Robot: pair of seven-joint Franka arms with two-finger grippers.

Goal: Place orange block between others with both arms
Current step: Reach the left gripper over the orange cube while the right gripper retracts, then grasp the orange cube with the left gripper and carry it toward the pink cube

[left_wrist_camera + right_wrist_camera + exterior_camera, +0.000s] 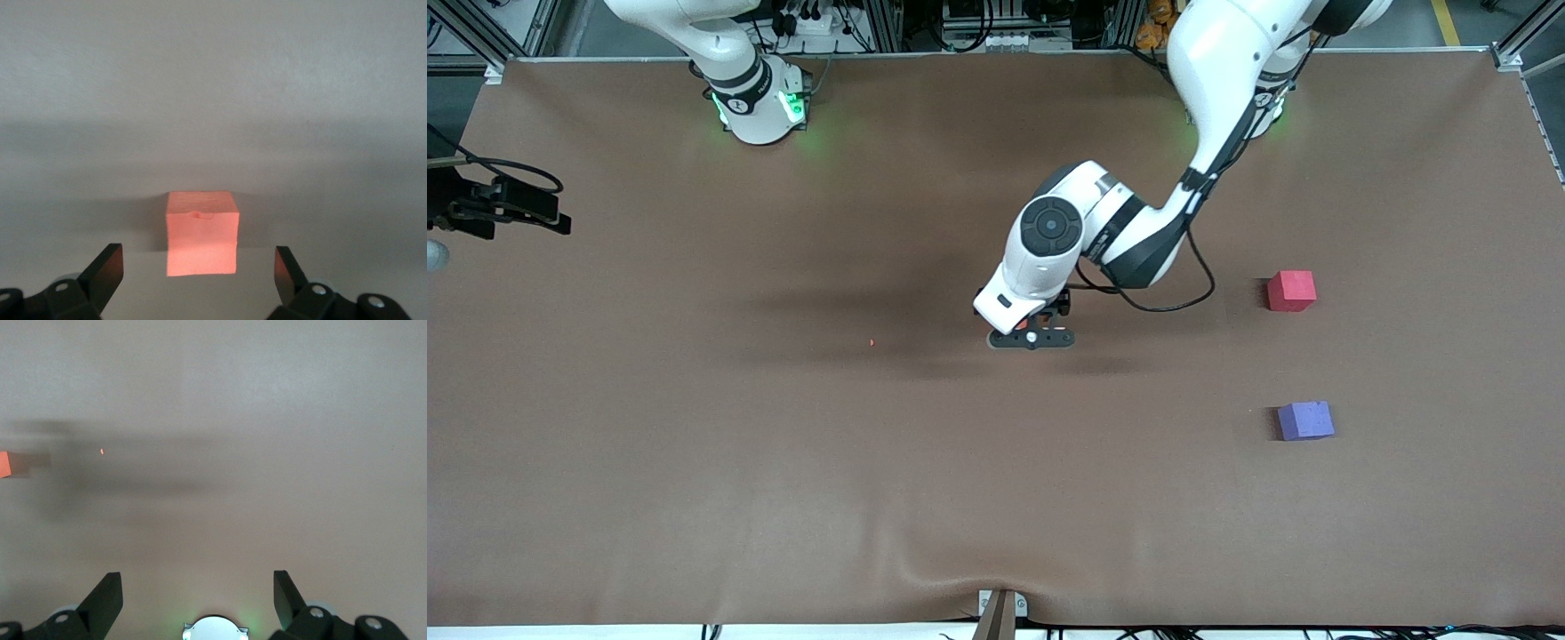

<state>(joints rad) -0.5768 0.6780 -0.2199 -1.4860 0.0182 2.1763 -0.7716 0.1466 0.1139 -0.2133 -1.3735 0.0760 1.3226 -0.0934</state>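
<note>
We find the orange block (201,232) low in the middle of the left wrist view, resting on the brown table (694,444), one face lit bright and the top edge slightly dented. It sits between the two black fingers (103,273) of the left gripper (199,270), with a clear gap on each side, so the jaws are spread wide and touch nothing. In the front view the block is almost wholly hidden: only a sliver of orange shows at the centre of the frame, under the left gripper (1032,338), which hangs low over the middle of the table at the end of the left arm (1138,231) reaching down from the upper right of the frame.

At the right of the front view we see the others, well apart from the orange block: the pinkish-red cube (1291,291) higher in the frame, the purple-blue cube (1305,420) below it and nearer the camera, with bare table between them.

The right arm (729,62) waits at the upper left of the frame. The right gripper (199,593) also stands spread, empty, over bare table, and the orange block (4,464) peeks in at the left edge of the right wrist view, near a tiny orange speck (101,451).
</note>
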